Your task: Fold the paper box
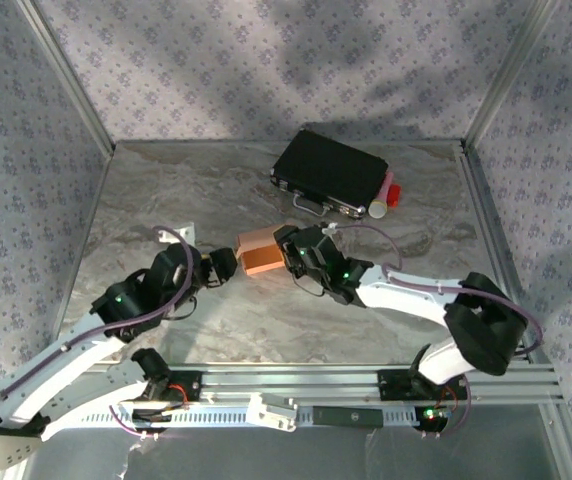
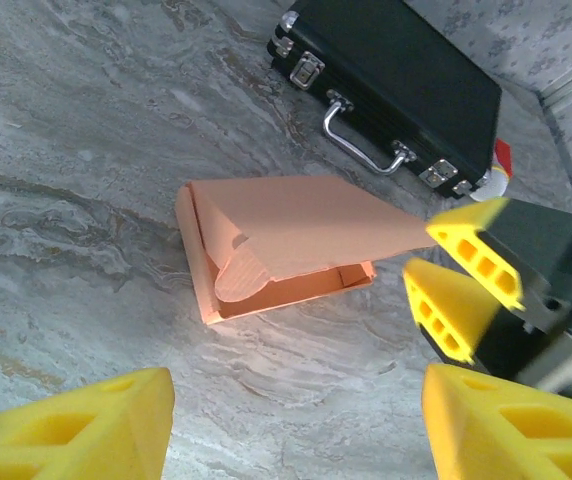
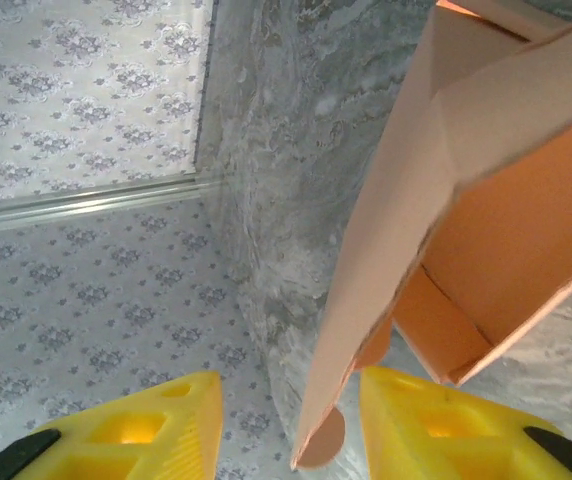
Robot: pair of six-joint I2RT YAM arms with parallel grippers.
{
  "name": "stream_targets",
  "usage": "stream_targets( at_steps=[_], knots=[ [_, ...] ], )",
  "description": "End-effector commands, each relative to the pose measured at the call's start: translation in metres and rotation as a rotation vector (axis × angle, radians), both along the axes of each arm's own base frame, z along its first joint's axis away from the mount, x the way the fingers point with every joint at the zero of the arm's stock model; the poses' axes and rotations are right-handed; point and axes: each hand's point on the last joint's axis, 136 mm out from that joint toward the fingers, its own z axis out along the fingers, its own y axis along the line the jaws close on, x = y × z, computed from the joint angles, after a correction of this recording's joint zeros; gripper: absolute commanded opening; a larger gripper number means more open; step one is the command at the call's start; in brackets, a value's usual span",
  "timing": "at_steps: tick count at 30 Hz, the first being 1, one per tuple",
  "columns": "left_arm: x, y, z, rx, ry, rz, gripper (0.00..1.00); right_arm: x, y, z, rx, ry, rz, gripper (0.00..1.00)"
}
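On marbled table (image 1: 166,190), floral walls (image 1: 266,60), paper box (image 1: 259,256), left gripper (image 1: 225,266) wide, right gripper (image 1: 288,243) closing astride lid (image 2: 316,220)

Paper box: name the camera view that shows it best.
Left wrist view: the whole paper box lies in frame, lid raised, rounded tab visible. The top external view shows the paper box small, its right side under the right gripper. The right wrist view catches a close slice of the paper box: lid and interior.

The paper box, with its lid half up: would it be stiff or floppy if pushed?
Probably floppy: the paper box has a raised lid of one thin sheet. Likely light, so a push would slide it on the smooth table rather than tip it.
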Motion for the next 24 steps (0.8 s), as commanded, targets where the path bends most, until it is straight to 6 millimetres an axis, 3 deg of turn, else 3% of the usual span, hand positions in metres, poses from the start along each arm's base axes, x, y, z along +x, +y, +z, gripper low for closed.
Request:
stream_targets(
  at_steps=[1,5,13,24],
  knots=[
    [-0.006,0.004,-0.003,-0.003,0.014,-0.011,0.66,0.013,0.012,0.002,0.102,0.010,0.002,0.40],
    [-0.007,0.005,-0.002,0.000,0.015,-0.014,0.65,0.016,0.017,-0.004,0.096,0.034,0.006,0.36],
    [-0.008,0.005,-0.002,-0.002,0.017,-0.015,0.65,0.009,0.008,-0.032,0.028,0.096,0.005,0.11],
    [-0.008,0.004,-0.008,0.007,0.032,-0.015,0.65,-0.004,0.000,-0.068,-0.013,0.169,0.018,0.01]
  ],
)
